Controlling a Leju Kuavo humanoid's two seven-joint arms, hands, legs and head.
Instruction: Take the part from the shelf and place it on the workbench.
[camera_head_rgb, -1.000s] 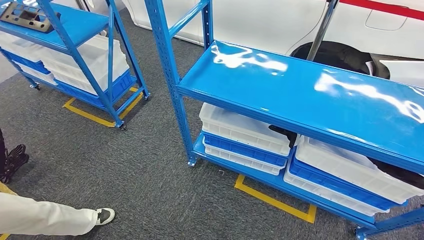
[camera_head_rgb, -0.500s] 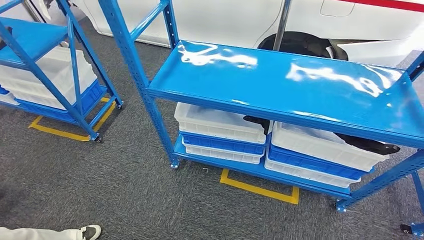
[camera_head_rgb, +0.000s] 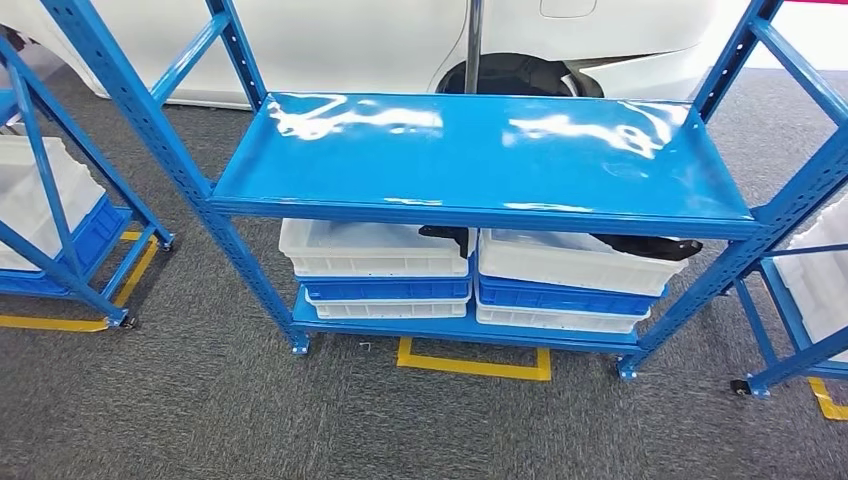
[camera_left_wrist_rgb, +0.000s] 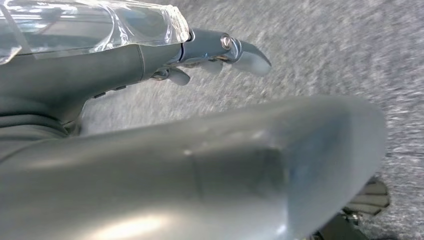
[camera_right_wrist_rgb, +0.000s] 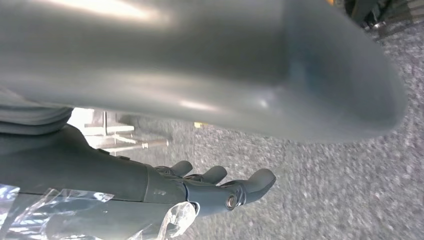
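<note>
A blue shelf rack (camera_head_rgb: 480, 150) stands straight ahead, its glossy top board bare. On its lower board sit stacked white and blue trays (camera_head_rgb: 375, 262). A black part (camera_head_rgb: 447, 236) lies at the inner end of the left top tray. Another black part (camera_head_rgb: 648, 246) lies across the right top tray (camera_head_rgb: 570, 265). My left hand (camera_left_wrist_rgb: 150, 105) hangs over the grey carpet, its fingers (camera_left_wrist_rgb: 245, 50) nearly straight and holding nothing. My right hand (camera_right_wrist_rgb: 165, 75) hangs the same way, its fingers (camera_right_wrist_rgb: 245, 187) spread loosely over the carpet and empty.
Another blue rack (camera_head_rgb: 60, 230) with white trays stands at the left, and a third rack (camera_head_rgb: 805, 290) at the right. A white car (camera_head_rgb: 340, 40) with a dark wheel (camera_head_rgb: 515, 75) is behind the shelf. Yellow tape (camera_head_rgb: 475, 366) marks the carpet.
The camera has turned right: the middle rack has come to the picture's centre and squared up. The left rack slid off to the edge, and the person's leg and shoe left the picture.
</note>
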